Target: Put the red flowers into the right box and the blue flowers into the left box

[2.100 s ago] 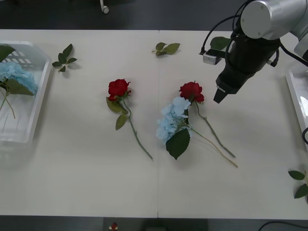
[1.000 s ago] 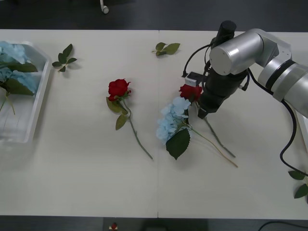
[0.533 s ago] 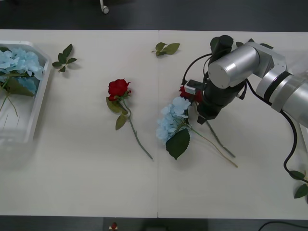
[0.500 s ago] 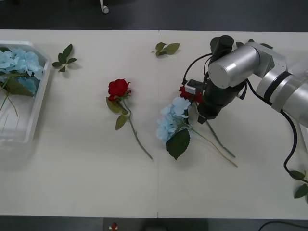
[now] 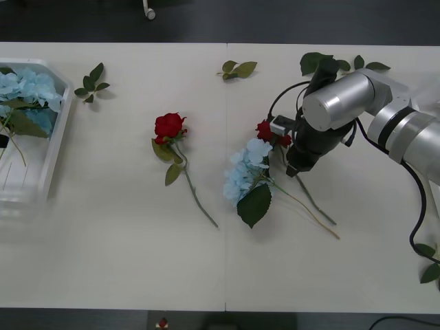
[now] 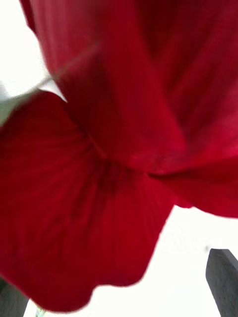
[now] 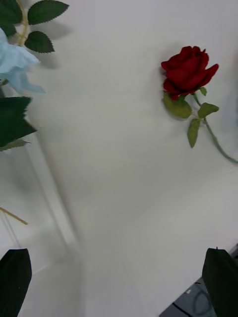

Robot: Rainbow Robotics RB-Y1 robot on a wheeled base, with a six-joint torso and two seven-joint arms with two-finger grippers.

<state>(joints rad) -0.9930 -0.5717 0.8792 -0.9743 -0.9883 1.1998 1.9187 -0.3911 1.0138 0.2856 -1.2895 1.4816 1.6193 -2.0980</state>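
Observation:
Two red flowers lie on the table: one [image 5: 169,126] at centre left, also in the left wrist view [image 7: 187,74], and one [image 5: 267,129] at centre right. My right gripper [image 5: 291,166] is low over that second bloom and open. Its red petals [image 6: 114,148] press close under the wrist camera. A blue flower [image 5: 244,172] lies against that rose's stem. More blue flowers [image 5: 27,86] rest in the left box [image 5: 58,137]. My left gripper [image 7: 118,282] hangs open by that box's wall [image 7: 49,198], holding nothing. The right box is mostly out of view.
Loose green leaf sprigs lie at the back left [image 5: 93,81], the back middle [image 5: 237,69], behind the right arm [image 5: 330,63] and at the right edge [image 5: 430,261]. The rose stems and a large dark leaf [image 5: 254,205] spread toward the table's front.
My right arm has swung in from the right and come down over the centre-right rose. A further blue cluster has come into the left box.

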